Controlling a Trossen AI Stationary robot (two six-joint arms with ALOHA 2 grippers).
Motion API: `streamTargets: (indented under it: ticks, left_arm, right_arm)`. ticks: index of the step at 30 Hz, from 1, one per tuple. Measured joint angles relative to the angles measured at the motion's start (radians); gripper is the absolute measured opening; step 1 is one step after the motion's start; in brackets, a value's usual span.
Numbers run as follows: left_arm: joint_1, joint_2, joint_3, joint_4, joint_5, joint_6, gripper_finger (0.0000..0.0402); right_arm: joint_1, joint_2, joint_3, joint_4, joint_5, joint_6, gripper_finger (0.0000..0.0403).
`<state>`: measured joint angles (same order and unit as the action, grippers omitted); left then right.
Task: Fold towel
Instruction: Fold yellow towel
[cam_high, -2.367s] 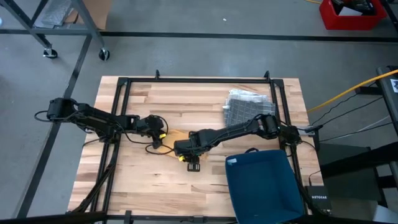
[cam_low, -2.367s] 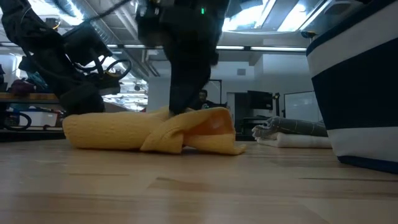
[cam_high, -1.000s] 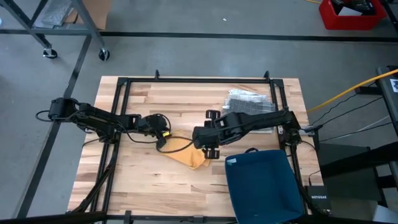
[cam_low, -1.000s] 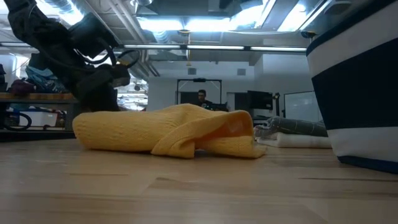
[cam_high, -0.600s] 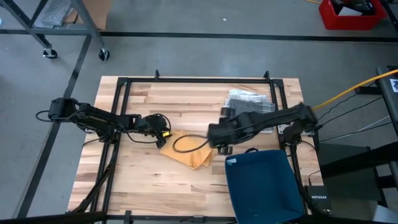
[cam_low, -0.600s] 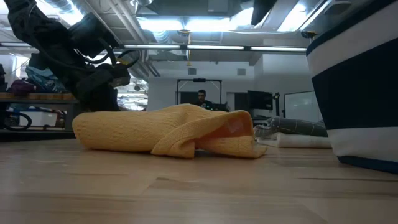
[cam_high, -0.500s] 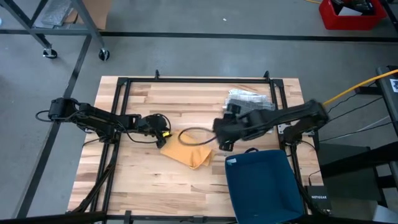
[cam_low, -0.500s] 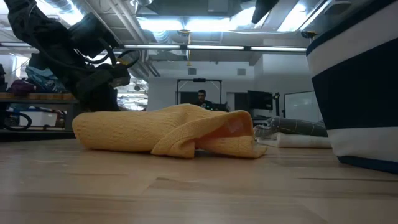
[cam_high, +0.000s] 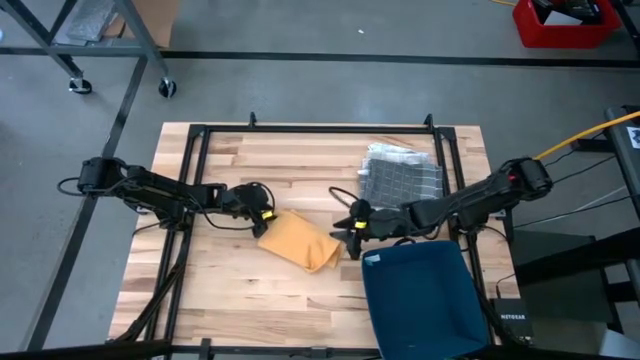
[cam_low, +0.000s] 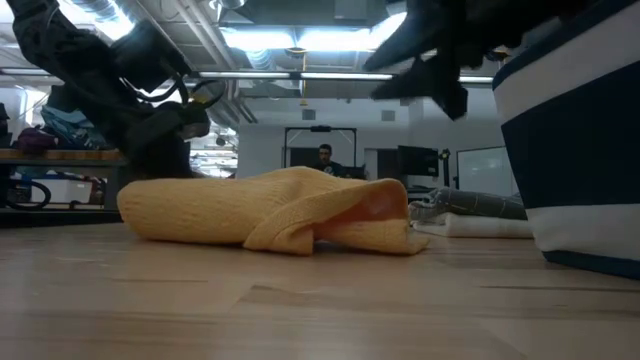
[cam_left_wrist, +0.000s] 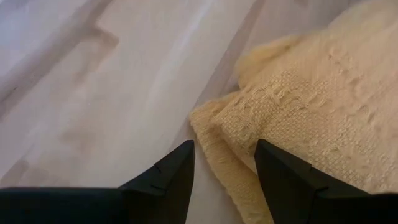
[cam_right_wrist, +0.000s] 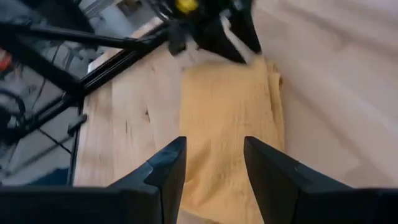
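Observation:
A yellow towel (cam_high: 298, 240) lies folded in a thick bundle on the wooden table (cam_high: 230, 300); in the low view the yellow towel (cam_low: 270, 210) rests flat on its underside. My left gripper (cam_high: 262, 219) stands open at the towel's far-left fringed corner (cam_left_wrist: 214, 118), low over the table. My right gripper (cam_high: 351, 228) hangs open with nothing between its fingers, just off the towel's right end and above the table (cam_low: 430, 65). In the right wrist view my right gripper (cam_right_wrist: 214, 165) looks along the towel (cam_right_wrist: 230, 112) toward the left gripper. My left gripper is open, slanting down at the towel's fringed corner (cam_left_wrist: 249, 124). One finger (cam_left_wrist: 277, 171) stands over the cloth's edge and the other (cam_left_wrist: 180, 171) over bare wood. I cannot tell whether either finger touches the towel.
A dark blue bin (cam_high: 420, 295) stands at the near right, close beside my right gripper. A folded grey checked cloth (cam_high: 400, 178) lies at the far right. Bare wood (cam_high: 230, 300) lies on the near left. A black frame (cam_high: 320, 128) borders the table.
My right arm has drawn back from over the towel toward the table's right edge and come up, its wrist rolling; the gripper now hangs beside the towel's right end. The towel has shifted a little to the right.

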<state>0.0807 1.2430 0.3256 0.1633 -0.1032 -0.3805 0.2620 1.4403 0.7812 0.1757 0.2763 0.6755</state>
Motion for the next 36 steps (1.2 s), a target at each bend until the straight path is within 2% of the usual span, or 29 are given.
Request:
streamTargets:
  ticks: [3, 10, 16, 18, 22, 25, 32, 36]
  left_arm:
    - [0.008, 0.0, 0.0, 0.054, 0.0, -0.001, 0.0159]
    - [0.044, -0.019, 0.001, 0.169, 0.0, -0.006, 0.0159]
    - [0.053, -0.086, 0.001, 0.162, 0.008, -0.041, 0.0159]
    - [0.052, -0.112, 0.001, 0.16, 0.075, -0.077, 0.0159]
    - [0.046, -0.156, 0.001, 0.149, 0.284, -0.136, 0.0159]
    - [0.023, -0.174, 0.002, 0.095, 0.388, -0.192, 0.0159]
    - [-0.098, -0.171, 0.001, -0.079, 0.415, -0.257, 0.0159]
    - [-0.173, -0.171, 0.0, -0.089, 0.415, -0.311, 0.0159]
  right_arm:
    - [0.0, 0.05, 0.002, 0.0, 0.002, 0.125, 0.0165]
    - [0.0, 0.164, 0.003, 0.012, 0.01, 0.306, 0.0165]
    - [-0.004, 0.202, 0.003, 0.044, 0.01, 0.357, 0.0165]
    - [-0.015, 0.211, 0.003, 0.064, -0.008, 0.389, 0.0165]
    - [-0.053, 0.216, 0.003, 0.064, -0.025, 0.424, 0.0165]
    - [-0.083, 0.215, 0.003, 0.068, -0.027, 0.424, 0.0165]
    - [-0.137, 0.235, 0.072, 0.014, -0.093, 0.421, 0.0165]
    - [-0.163, 0.294, 0.15, -0.057, -0.16, 0.397, 0.0165]
